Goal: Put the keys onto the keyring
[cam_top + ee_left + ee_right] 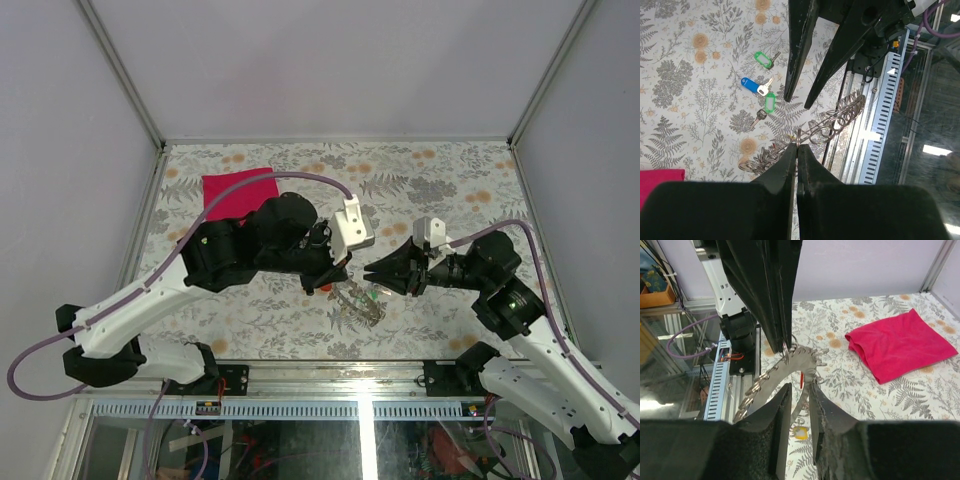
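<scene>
Left gripper clamped shut on the large grey jagged coiled metal keyring, held over the table's middle. Right gripper fingers apart, just beside the ring, gripping nothing. Green- and blue-tagged silver keys lie on the table nearby.

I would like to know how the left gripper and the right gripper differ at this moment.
The left gripper is shut, pinching the keyring; the right gripper has its jaws apart. The left touches the keyring; the right's tips appear just short of it. Both have black tapered fingers aimed at it.
</scene>
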`<control>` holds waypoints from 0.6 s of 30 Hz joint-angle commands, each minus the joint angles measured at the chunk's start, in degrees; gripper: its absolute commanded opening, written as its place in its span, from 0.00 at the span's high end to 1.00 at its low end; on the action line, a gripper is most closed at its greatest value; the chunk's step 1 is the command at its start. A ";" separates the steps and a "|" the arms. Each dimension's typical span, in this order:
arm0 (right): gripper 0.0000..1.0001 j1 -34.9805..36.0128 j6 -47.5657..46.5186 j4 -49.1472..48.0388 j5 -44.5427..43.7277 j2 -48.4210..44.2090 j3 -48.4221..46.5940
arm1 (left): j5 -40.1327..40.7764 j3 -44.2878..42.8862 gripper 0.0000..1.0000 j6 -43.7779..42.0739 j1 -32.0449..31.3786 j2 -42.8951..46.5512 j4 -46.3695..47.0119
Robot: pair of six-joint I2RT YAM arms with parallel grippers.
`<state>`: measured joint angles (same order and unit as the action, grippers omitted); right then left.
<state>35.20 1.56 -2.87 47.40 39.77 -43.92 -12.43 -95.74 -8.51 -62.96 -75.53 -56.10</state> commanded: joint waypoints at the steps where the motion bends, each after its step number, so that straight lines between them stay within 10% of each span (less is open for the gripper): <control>1: 0.74 0.04 -2.72 3.37 -0.87 0.45 -3.41 | 2.13 1.15 1.00 2.18 -0.24 2.80 7.30; 18: 0.79 1.66 15.09 -11.34 2.91 3.11 -1.67 | 8.38 10.26 1.00 8.75 -0.18 9.53 23.37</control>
<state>35.53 10.37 -5.13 49.04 42.37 -45.15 -5.15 -86.06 -1.54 -62.96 -66.50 -41.63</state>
